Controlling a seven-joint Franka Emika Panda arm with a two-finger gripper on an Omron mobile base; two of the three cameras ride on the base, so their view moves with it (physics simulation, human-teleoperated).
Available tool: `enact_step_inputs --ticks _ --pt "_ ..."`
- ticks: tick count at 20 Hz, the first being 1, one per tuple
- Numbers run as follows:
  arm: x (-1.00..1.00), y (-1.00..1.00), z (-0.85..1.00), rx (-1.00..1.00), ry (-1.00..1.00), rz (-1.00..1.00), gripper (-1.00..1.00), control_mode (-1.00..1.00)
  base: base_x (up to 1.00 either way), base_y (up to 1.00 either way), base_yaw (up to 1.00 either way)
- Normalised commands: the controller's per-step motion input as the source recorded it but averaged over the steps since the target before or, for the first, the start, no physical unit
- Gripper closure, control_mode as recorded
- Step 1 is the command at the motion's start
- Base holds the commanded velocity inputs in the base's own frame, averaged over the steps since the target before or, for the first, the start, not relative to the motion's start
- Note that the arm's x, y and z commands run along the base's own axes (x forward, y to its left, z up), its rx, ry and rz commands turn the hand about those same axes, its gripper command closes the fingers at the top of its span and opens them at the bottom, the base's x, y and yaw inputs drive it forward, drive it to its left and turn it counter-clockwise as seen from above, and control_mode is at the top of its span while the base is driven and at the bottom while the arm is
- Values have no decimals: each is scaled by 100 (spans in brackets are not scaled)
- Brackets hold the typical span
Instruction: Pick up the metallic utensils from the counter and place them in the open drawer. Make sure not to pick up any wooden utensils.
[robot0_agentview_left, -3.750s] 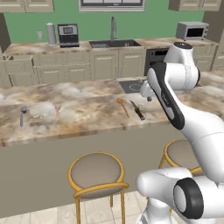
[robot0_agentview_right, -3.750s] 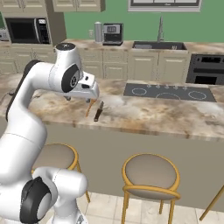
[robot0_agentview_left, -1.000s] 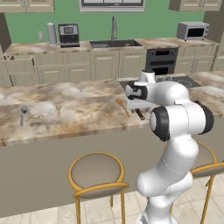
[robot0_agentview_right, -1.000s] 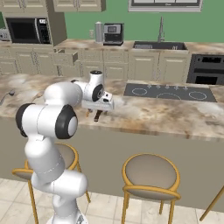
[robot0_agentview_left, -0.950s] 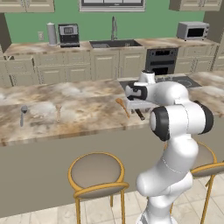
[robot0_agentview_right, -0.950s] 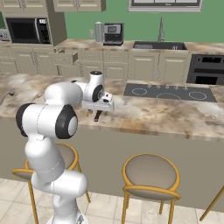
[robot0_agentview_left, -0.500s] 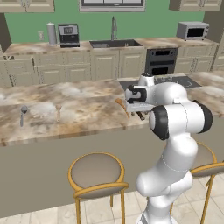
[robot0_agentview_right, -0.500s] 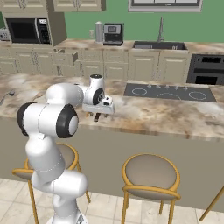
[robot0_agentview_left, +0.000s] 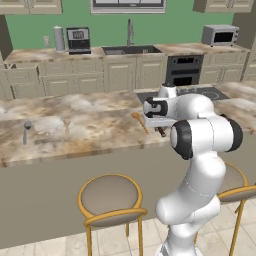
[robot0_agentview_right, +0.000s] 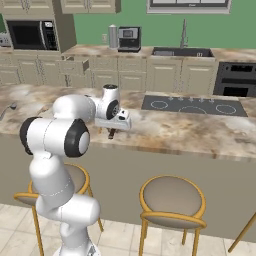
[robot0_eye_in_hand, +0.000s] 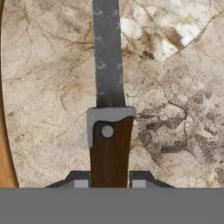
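Claw (robot0_eye_in_hand: 107, 183) down low on the surface (robot0_eye_in_hand: 175, 109), its two fingertips (robot0_eye_in_hand: 81, 181) pressed against either side of the knife (robot0_eye_in_hand: 108, 131) at the dark brown handle, so it is clenched on the knife. From the hand view, the grey blade runs straight away from the fingertips, with a pale bolster and a single rivet where blade meets handle. The knife lies flat on the marbled stone. At the far left edge of that same view, a strip of orange-brown wooden spoon (robot0_eye_in_hand: 5, 153) lies just beside the knife, apart from it.

In the left base view the claw (robot0_agentview_left: 159, 131) sits at the near edge of the surface (robot0_agentview_left: 90, 125), with the knife handle poking out beneath it and the wooden spoon (robot0_agentview_left: 139, 121) just to its left. Well to the left of the knife, near the surface's far end, lies a grey spoon (robot0_agentview_left: 26, 132). The black cooktop (robot0_agentview_right: 192, 106) is set into the surface to the right of the knife in the right base view.
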Motion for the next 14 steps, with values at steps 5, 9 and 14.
enact_step_inputs --ticks 5,9,14 --pt "-11 0 1 0 -2 0 100 -100 0 0 0" --pt "-66 0 68 3 -12 -1 100 -100 0 0 0" --pt "-95 0 100 1 -16 -8 100 -100 0 0 0"
